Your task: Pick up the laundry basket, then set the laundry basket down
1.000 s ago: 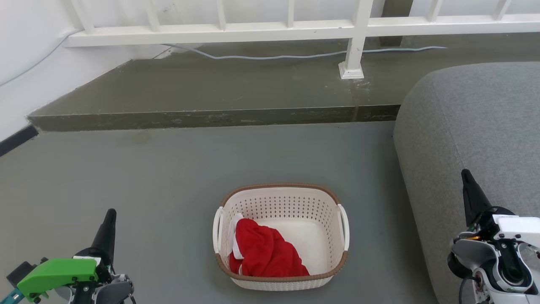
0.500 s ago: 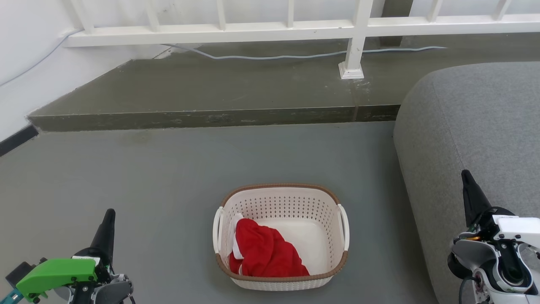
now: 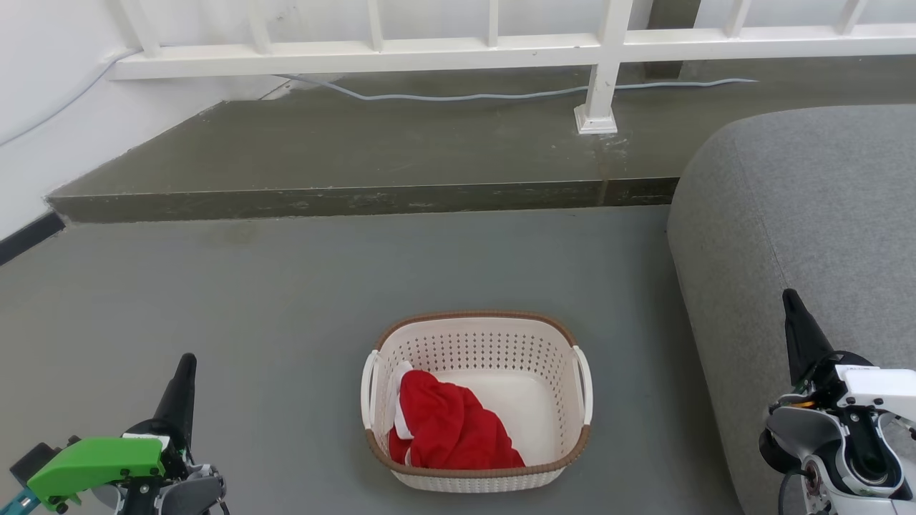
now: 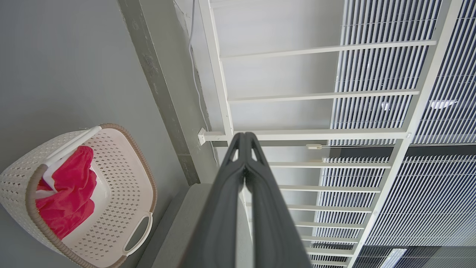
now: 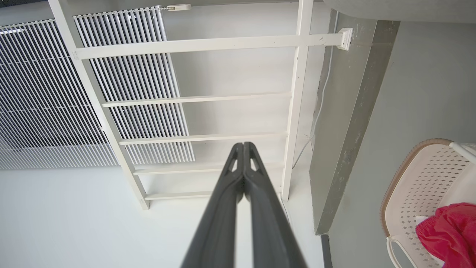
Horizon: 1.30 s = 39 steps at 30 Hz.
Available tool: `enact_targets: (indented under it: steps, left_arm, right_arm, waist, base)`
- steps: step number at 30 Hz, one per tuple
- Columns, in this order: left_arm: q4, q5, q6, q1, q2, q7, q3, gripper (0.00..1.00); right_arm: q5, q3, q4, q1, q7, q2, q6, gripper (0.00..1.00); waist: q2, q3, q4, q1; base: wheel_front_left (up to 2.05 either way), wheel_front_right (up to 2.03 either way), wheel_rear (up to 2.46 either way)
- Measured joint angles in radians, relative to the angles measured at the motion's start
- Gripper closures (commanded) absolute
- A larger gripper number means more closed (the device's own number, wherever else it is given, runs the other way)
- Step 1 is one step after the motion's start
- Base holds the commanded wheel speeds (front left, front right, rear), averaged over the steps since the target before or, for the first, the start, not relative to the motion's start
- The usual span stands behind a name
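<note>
The laundry basket (image 3: pixel 476 350) sits on the floor (image 3: pixel 286 300) midway between the left claw (image 3: pixel 186 365) and right claw (image 3: pixel 789 300), one handle facing each. Both claws are pinched closed, empty and well apart from it.

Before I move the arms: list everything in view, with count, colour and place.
laundry basket: one, cream, brown rim, centre foreground.
cloth: one, red, inside basket, left side.
floor: one, grey, under basket.
sofa: one, grey, right of basket.
step: one, dark grey, behind basket.
railing: one, white, on the step.
cable: one, pale grey, along the step.
left gripper: one, dark, shut, lower left.
right gripper: one, dark, shut, lower right.
</note>
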Motion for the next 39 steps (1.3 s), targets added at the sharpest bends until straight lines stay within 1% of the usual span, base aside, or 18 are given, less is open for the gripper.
enact_targets:
  steps: [39]
  left_arm:
    - [-0.001,0.000,0.000,-0.007,-0.001,0.000,0.004,1.00]
  right_arm:
    - [0.000,-0.002,0.002,0.000,0.000,0.001,0.001,1.00]
  waist:
    - [0.0000,0.000,0.000,0.0000]
  base:
    - [0.00,0.00,0.00]
